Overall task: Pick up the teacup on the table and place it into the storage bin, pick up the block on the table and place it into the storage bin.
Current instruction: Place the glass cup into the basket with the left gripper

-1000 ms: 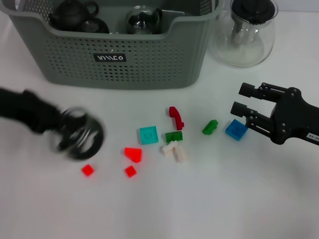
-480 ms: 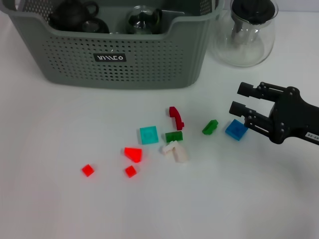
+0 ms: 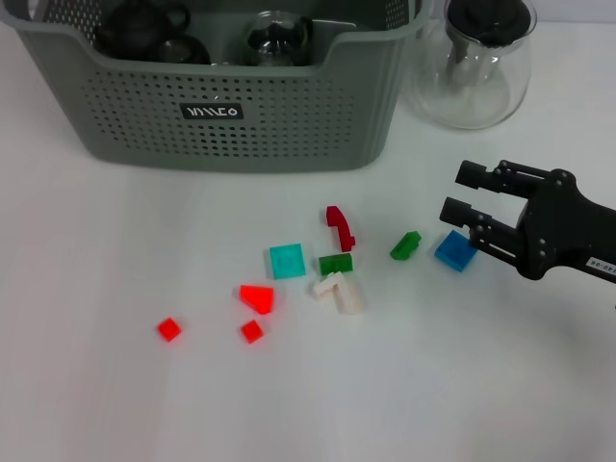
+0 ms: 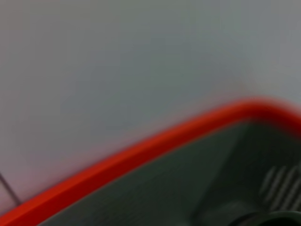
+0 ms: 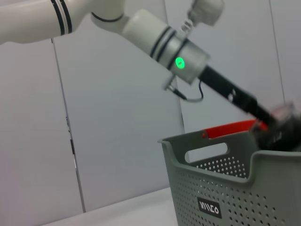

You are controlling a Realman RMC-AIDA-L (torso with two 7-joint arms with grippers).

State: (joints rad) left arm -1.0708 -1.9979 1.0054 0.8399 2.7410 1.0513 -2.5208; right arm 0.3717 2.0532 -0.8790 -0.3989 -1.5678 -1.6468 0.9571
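The grey-green storage bin (image 3: 221, 115) stands at the back of the table and also shows in the right wrist view (image 5: 225, 188). Dark teaware (image 3: 144, 27) and a glass vessel (image 3: 276, 38) lie inside it. No teacup shows on the table. Several small blocks lie scattered in front of the bin, among them a blue block (image 3: 455, 250) and a green block (image 3: 405, 245). My right gripper (image 3: 459, 192) hovers open just right of the blue block. In the right wrist view my left gripper (image 5: 277, 123) is a blur above the bin's far side.
A clear glass carafe (image 3: 474, 63) with a black lid stands right of the bin. Red blocks (image 3: 257, 298), a teal block (image 3: 287, 261), white blocks (image 3: 339, 291) and a dark red piece (image 3: 338, 227) cover the table's middle. A red edge (image 4: 141, 150) crosses the left wrist view.
The blurred left arm seen low at the left a second ago has left the head view. My right gripper has barely moved.
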